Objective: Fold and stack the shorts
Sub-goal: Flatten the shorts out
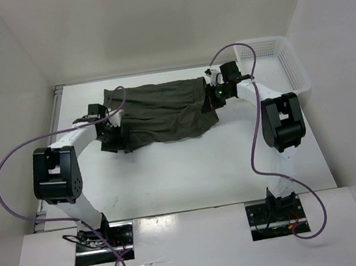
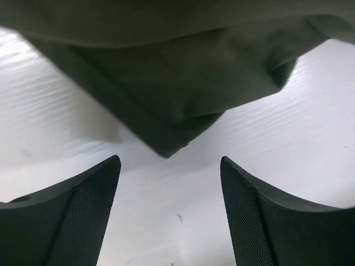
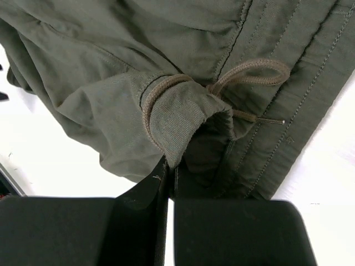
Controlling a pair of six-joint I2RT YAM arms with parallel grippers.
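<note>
You have a white table (image 1: 189,171) boxed in by plain white walls (image 1: 150,18), and the shorts (image 1: 162,112) lie crumpled across its far middle, between the two arms. A white basket (image 1: 291,69) sits at the far right. Your right gripper (image 3: 169,177) is clenched on a waistband fold by the drawstring (image 3: 249,69), while your left gripper (image 2: 169,166) stands released, a cloth corner just beyond it.

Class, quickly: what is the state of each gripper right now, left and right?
Left gripper: open, holding nothing; the shorts lie just ahead.
Right gripper: closed, pinching the shorts.
</note>
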